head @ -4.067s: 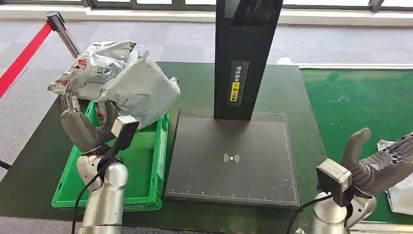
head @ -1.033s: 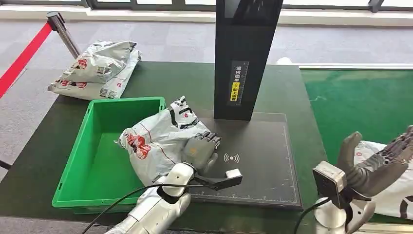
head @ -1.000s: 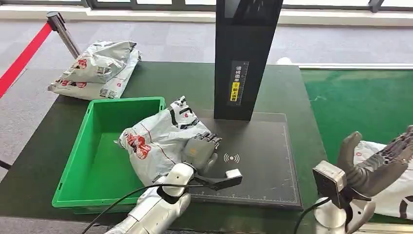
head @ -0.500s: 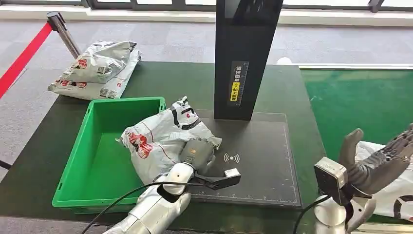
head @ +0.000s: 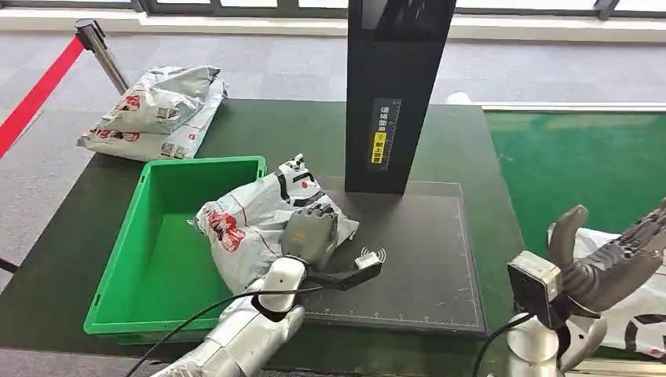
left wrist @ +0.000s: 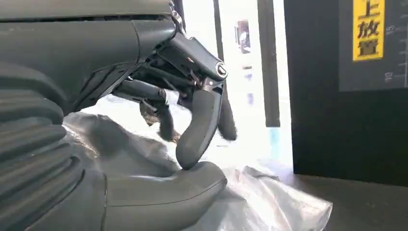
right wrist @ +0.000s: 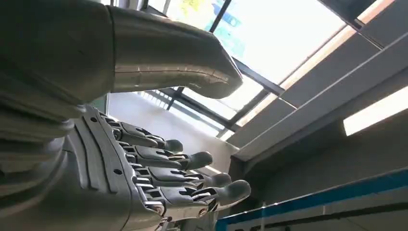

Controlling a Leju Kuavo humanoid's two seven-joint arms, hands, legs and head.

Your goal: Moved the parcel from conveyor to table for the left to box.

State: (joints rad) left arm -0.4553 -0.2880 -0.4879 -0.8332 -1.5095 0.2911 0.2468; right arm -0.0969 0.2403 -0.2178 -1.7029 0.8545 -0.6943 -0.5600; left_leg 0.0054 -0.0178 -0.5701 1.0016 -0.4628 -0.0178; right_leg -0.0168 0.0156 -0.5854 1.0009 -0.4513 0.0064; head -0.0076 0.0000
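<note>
A crumpled grey parcel (head: 250,225) with red and black print lies across the green box's (head: 174,259) right rim and the black scanner pad (head: 408,259). My left hand (head: 309,236) rests on the parcel's right end with its fingers curled down into the plastic, gripping it. The left wrist view shows those fingers (left wrist: 199,122) bent toward the thumb over the parcel (left wrist: 269,197). My right hand (head: 614,263) hovers open, fingers spread, over the green conveyor (head: 565,173), just above another parcel (head: 640,314). In the right wrist view the right hand (right wrist: 159,168) holds nothing.
A tall black scanner tower (head: 397,94) stands at the back of the pad. Two or more grey parcels (head: 153,110) are stacked at the table's far left corner. A red barrier belt (head: 35,90) runs past the table on the left.
My left hand has curled its fingers onto the parcel and come down from over the box to the scanner pad, the parcel shifting with it. Earlier it was open and empty over the box. The right hand barely moved.
</note>
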